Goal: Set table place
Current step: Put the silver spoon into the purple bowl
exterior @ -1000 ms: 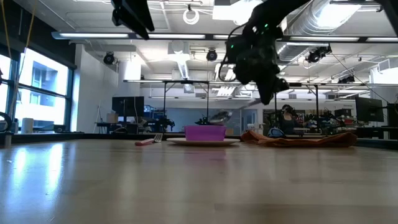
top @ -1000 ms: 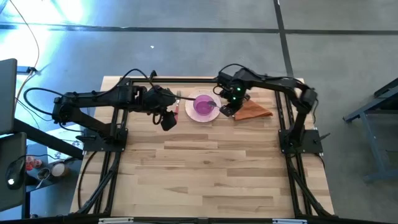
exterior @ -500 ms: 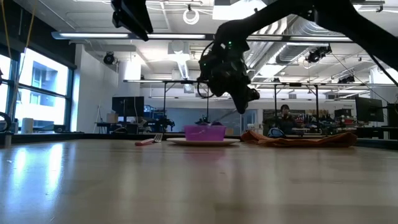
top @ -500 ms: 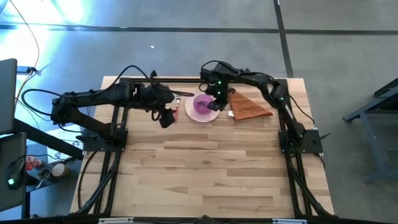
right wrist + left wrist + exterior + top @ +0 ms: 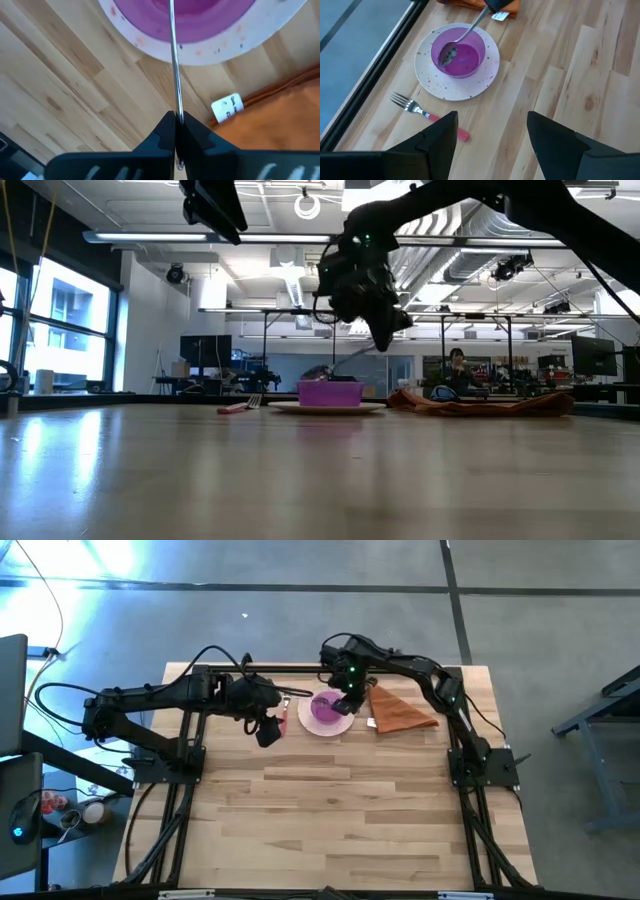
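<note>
A round white plate (image 5: 462,87) lies on the wooden table (image 5: 350,800) near its far edge, with a small purple bowl (image 5: 460,50) on it. My right gripper (image 5: 350,690) hovers above the plate's right side, shut on a silver spoon (image 5: 465,36) whose bowl end reaches into the purple bowl. A pink-handled fork (image 5: 427,116) lies on the table left of the plate. A rust-orange napkin (image 5: 402,712) lies flat right of the plate. My left gripper (image 5: 268,730) is open and empty, above the table left of the plate. My right gripper pinches the spoon's handle (image 5: 175,107) near its free end between its two fingers, which lie along the handle. The fingers come from above on the right, slanting down toward the bowl. The spoon slopes down, its bowl end (image 5: 447,55) inside the purple bowl.
A white tag (image 5: 227,106) sticks out at the napkin's edge beside the plate. The black frame (image 5: 300,668) runs along the far edge just behind the plate. The near half of the table (image 5: 340,830) is bare wood.
My right gripper has moved from above the napkin's left edge toward the table's left, to above the plate, carrying the spoon. The spoon's bowl end has come into the purple bowl. In the last half second it has risen slightly.
</note>
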You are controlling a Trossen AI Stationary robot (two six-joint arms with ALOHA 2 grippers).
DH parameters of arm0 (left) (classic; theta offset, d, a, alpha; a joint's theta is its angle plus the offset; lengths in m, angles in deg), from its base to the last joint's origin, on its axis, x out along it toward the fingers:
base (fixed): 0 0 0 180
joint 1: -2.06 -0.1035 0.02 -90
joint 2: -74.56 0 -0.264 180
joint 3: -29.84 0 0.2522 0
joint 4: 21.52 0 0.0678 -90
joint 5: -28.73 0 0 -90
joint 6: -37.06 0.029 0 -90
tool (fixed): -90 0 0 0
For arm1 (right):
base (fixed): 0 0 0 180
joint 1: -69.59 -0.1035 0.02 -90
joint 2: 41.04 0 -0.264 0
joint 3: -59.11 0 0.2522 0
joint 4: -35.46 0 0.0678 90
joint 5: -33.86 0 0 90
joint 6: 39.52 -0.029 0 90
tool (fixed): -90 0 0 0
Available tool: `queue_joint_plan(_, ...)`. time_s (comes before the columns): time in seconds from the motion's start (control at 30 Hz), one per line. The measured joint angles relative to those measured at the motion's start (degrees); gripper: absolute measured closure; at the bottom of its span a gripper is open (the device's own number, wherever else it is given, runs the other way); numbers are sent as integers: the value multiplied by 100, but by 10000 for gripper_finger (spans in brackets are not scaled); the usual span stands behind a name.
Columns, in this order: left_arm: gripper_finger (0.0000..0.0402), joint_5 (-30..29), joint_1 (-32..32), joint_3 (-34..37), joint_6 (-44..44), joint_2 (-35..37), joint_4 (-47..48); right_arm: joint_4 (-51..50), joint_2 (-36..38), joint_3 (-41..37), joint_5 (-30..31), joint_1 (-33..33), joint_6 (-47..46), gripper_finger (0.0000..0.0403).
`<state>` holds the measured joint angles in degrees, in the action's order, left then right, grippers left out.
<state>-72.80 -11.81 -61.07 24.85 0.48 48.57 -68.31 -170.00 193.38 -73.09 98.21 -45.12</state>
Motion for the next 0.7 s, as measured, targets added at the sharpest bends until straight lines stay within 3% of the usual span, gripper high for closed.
queue_joint_plan(0.27,174,60,-2,0,1,0,4,-3,-7,-526,137,12,26,403)
queue_joint_plan(0.7,174,61,-2,0,17,0,-3,198,-7,-595,180,29,206,396)
